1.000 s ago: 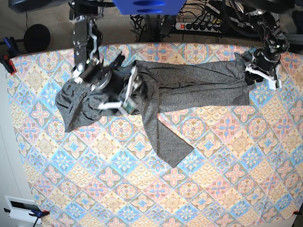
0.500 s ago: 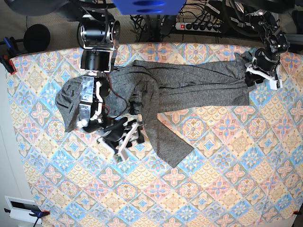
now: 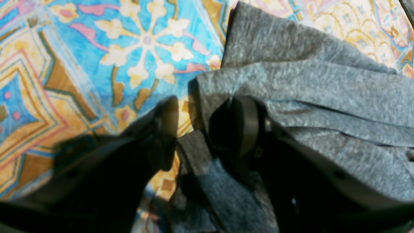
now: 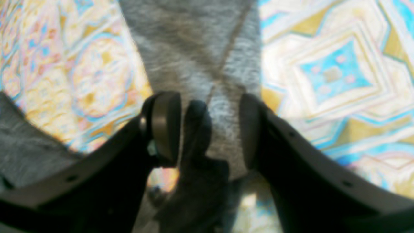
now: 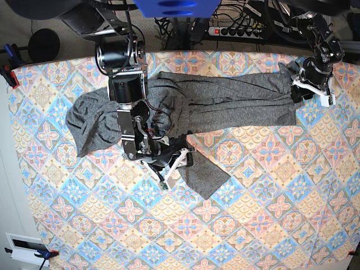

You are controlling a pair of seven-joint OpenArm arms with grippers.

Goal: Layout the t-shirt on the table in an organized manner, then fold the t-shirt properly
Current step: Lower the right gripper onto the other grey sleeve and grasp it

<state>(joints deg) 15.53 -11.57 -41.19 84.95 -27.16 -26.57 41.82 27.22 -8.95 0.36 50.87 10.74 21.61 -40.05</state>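
Observation:
The dark grey t-shirt [image 5: 236, 101] lies stretched across the far half of the table [image 5: 270, 214], bunched at the left, with one flap [image 5: 205, 174] hanging toward the near side. My right gripper [image 5: 177, 163] hovers low over that flap. In the right wrist view the gripper [image 4: 207, 129] is open, its fingers straddling a grey strip of the t-shirt [image 4: 194, 48]. My left gripper [image 5: 304, 90] sits at the shirt's far right corner. In the left wrist view it [image 3: 203, 127] stands partly open, with the folded edge of the t-shirt [image 3: 323, 84] between its fingers and against the right one.
A power strip [image 5: 236, 31] and cables lie beyond the table's far edge. A clamp [image 5: 8, 73] holds the cloth at the left edge, near a black round object [image 5: 44, 45]. A white box [image 5: 22, 247] sits off the near left corner.
My right arm has swung from the shirt's bunched left-middle down toward the near side, and its gripper now sits over the hanging flap. The left arm has not moved.

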